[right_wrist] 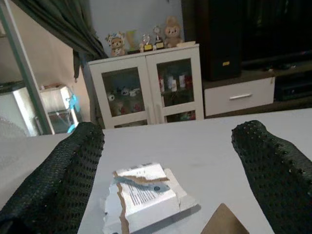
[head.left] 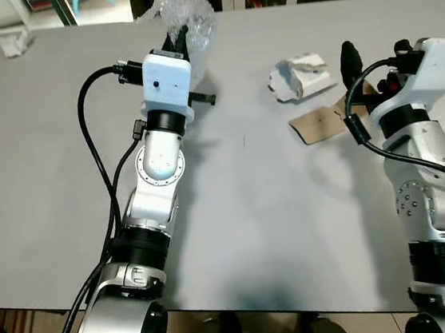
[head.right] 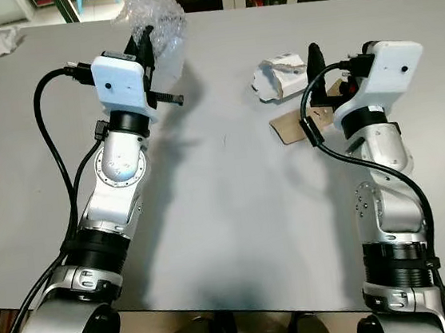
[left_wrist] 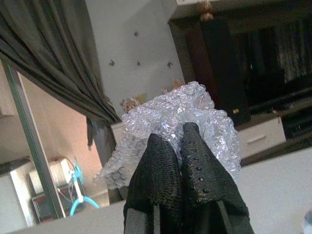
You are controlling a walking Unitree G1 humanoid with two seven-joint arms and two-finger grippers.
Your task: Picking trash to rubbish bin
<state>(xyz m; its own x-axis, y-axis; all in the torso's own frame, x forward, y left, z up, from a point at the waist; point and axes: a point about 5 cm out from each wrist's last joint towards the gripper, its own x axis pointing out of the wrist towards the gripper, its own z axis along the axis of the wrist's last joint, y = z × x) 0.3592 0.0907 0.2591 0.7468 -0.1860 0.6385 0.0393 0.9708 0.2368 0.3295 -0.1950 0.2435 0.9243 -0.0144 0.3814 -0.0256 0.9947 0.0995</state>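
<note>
Wrist views: your left tool [left_wrist: 178, 141] clenches crumpled clear bubble wrap [left_wrist: 170, 122]; your right tool [right_wrist: 165, 161], released, faces torn white paper packaging [right_wrist: 146, 197] on the grey counter [head.left: 291, 207]. Bin next, likely.

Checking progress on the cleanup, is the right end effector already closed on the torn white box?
No, the right end effector is open, its fingers spread wide with the torn white box lying untouched on the table between them.

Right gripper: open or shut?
Open. The right gripper has its black fingers spread wide, the torn white paper box on the grey table between them, untouched.
</note>
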